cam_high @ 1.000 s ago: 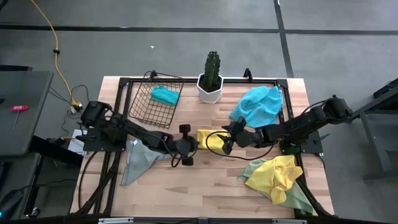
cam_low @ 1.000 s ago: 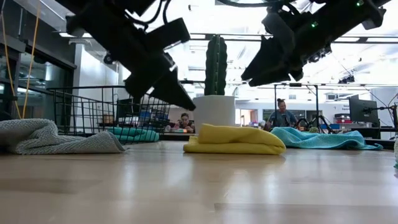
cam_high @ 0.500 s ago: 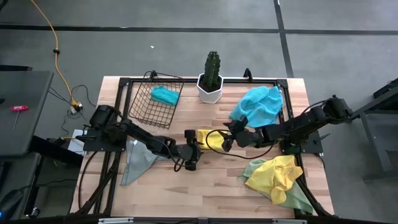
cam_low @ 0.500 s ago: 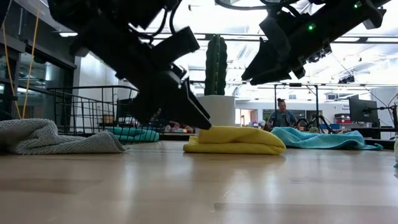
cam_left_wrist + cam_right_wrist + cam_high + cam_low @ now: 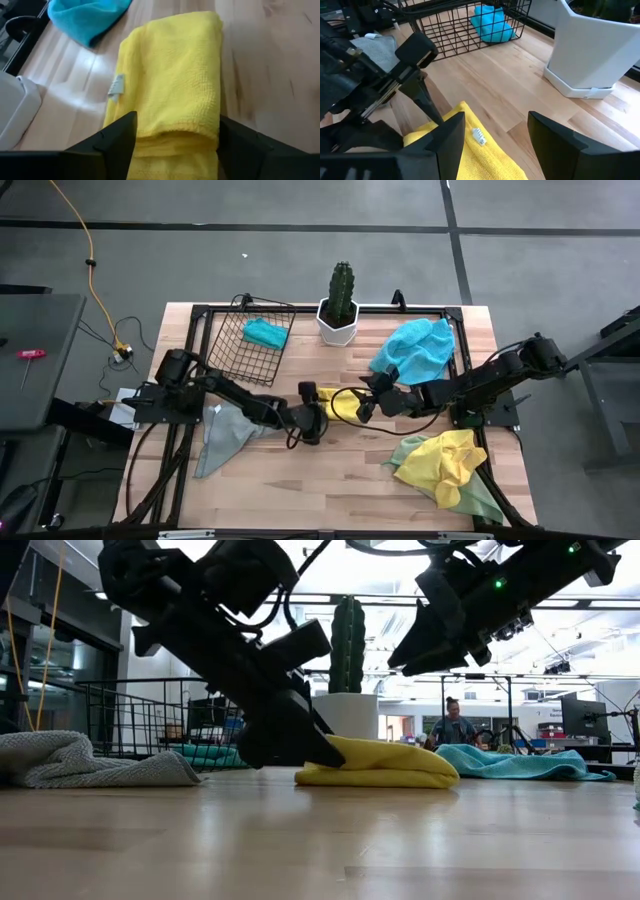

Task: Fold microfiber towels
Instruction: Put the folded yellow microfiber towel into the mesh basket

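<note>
Just in front of the white hexagonal pot with the tall green cactus (image 5: pixel 340 308) lies the folded bright yellow microfiber towel (image 5: pixel 338 403), flat on the pale wooden slat table (image 5: pixel 330 480), small white tag (image 5: pixel 116 85) on its upper layer.

Left gripper (image 5: pixel 307 409) is down at the folded towel's end farthest from the right arm, fingers (image 5: pixel 116 137) spread wide, one on each side of the end, not clamped. Low view shows its tip at table level against the towel. Cannot tell whether the pads actually touch the cloth.

Right gripper (image 5: pixel 364 406) hangs above the towel's opposite end, clear of it, fingers (image 5: pixel 450 135) apart, holding nothing.

Other cloths, all relative to the cactus pot:
- crumpled turquoise blue towel (image 5: pixel 414 348) just beside the pot on the right arm's side, near the table's back edge
- small turquoise blue cloth (image 5: pixel 265 333) inside the black wire basket (image 5: pixel 232 352), which sits just beside the pot on the left arm's side
- loose grey towel (image 5: pixel 222 435) well in front of the basket, at the left arm's edge of the table
- heaped yellow towel (image 5: pixel 444 460) on a pale green one (image 5: pixel 480 498), well apart from the pot, at the front corner on the right arm's side

Person (image 5: pixel 455 727) seated in the room far behind the table, visible in the low view.
</note>
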